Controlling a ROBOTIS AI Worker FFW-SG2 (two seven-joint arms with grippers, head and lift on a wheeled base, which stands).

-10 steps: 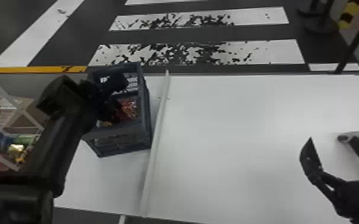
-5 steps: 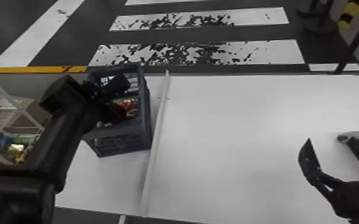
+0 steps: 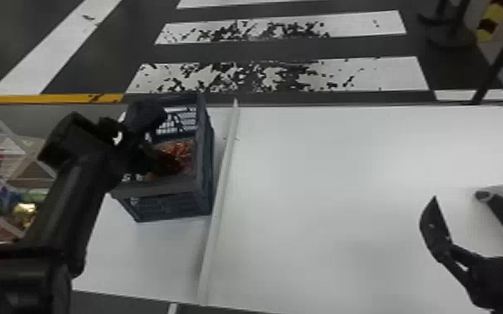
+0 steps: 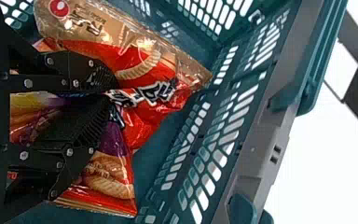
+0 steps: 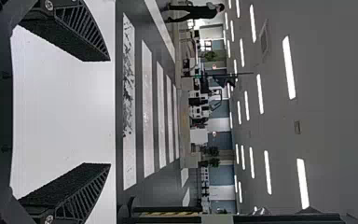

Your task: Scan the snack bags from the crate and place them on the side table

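Left wrist view: red snack bag (image 4: 144, 116) inside the crate (image 3: 204, 171). Left pincer (image 3: 161, 160) reaches into the crate, narrow, tips closed on the bag. Head view: pale raised strip (image 3: 218, 200) beside the crate, to its right; crate on white tabletop (image 3: 326, 188). Right pincer (image 3: 458, 196): wide, empty, well right of the crate.

The crate (image 3: 206, 175) left of the strip (image 3: 219, 200) holds snack bags (image 4: 144, 121).

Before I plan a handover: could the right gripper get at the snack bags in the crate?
Probably not: the right gripper is across the table, and the left arm leans over the crate.
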